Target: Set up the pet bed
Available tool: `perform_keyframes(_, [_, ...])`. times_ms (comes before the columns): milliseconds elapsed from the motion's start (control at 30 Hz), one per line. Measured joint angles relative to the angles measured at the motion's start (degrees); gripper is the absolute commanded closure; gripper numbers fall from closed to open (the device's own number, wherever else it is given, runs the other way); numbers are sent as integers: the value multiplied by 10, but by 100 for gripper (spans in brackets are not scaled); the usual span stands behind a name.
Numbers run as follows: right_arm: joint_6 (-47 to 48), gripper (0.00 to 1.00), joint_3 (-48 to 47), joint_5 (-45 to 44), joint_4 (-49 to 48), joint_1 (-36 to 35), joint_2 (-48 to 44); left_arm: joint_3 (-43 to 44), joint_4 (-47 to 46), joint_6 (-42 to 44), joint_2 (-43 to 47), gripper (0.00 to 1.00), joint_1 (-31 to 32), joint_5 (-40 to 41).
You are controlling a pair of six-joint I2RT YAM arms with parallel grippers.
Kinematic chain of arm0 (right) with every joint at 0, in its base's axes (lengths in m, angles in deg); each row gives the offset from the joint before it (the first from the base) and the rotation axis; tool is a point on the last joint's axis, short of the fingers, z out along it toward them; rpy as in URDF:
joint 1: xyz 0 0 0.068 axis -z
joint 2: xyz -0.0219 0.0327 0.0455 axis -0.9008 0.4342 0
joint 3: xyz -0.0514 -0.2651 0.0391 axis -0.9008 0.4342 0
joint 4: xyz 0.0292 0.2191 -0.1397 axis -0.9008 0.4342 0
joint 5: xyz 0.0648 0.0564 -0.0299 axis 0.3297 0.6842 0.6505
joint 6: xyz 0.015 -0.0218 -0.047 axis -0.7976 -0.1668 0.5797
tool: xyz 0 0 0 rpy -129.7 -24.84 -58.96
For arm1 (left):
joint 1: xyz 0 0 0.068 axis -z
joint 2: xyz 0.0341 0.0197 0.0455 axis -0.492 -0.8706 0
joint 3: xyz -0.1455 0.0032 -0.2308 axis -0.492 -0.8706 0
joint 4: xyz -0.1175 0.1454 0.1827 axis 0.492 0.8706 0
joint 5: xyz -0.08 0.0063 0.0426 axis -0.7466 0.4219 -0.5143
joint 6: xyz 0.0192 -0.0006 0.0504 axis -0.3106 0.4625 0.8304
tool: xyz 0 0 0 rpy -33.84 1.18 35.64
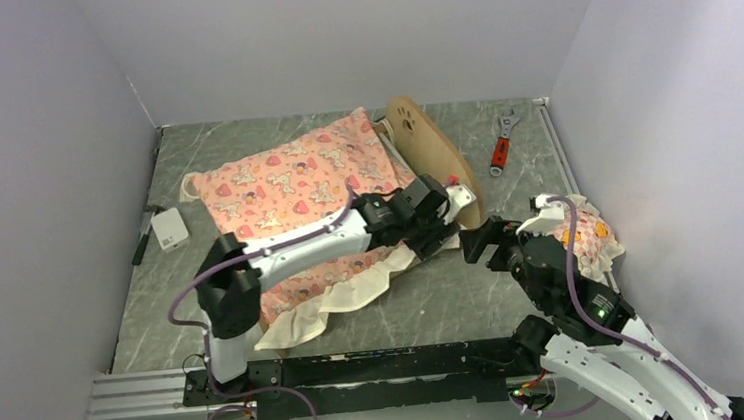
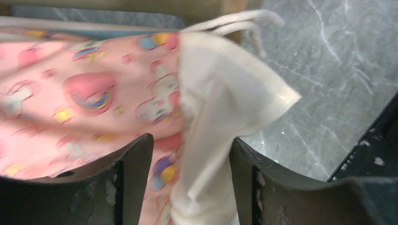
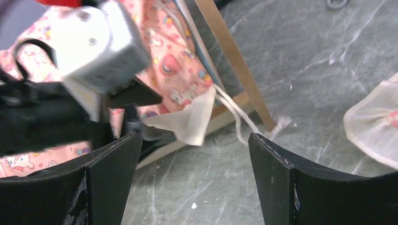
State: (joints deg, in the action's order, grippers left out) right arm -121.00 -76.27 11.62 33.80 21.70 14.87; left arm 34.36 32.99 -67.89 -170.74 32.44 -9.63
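Table (image 1: 515, 289): grey marbled top on which everything is laid out.
Pet bed (image 1: 428, 145): found mid-table, running from near left to far right, headboard at the far right end. Most of the frame is hidden under the mattress. A side rail and a corner post are seen in the right wrist view.
Handling of the bed: judged stiff and light, made of thin smooth wood that could slip between hard fingers. A hold is best taken across the top rim of the headboard or on a bare stretch of rail, not on cloth.
Mattress (image 1: 286, 187): pink printed, soft and floppy, spread over the frame. Its frill spills onto the table at the near edge. Sagging is expected if it is lifted by one corner.
Pillow (image 1: 591, 238): small and frilled, lying at the right, well apart from the bed and close to the right arm.
Left gripper (image 2: 192, 154): set at the near right corner of the mattress. The jaws are partly apart with the frill (image 2: 220, 93) hanging between them, slack on one side, so no firm pinch is shown.
Right gripper (image 3: 195, 140): jaws spread wide with nothing held, facing the same corner of the bed.
Tie strings (image 3: 239, 117): thin white cords trailing off that corner, likely to snag.
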Motion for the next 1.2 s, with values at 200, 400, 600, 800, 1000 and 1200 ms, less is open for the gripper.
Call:
perform_keyframes(200, [52,10,-20,-13,9,1,-10,12,62,-76,111,18,-14,73])
perform_keyframes(400, [106,9,-86,-23,12,1,85,19,153,-185,232,10,-30,172])
perform_keyframes(600, [165,15,-167,-3,8,49,229,-29,284,-304,364,8,-125,239])
perform_keyframes(800, [213,21,-230,125,-16,219,332,-98,381,-360,489,7,-249,271])
perform_keyframes(1000, [252,28,-277,221,-52,241,396,-189,403,-396,538,8,-301,276])
perform_keyframes(1200, [267,53,-275,263,-66,241,428,-301,383,-419,535,17,-324,259])
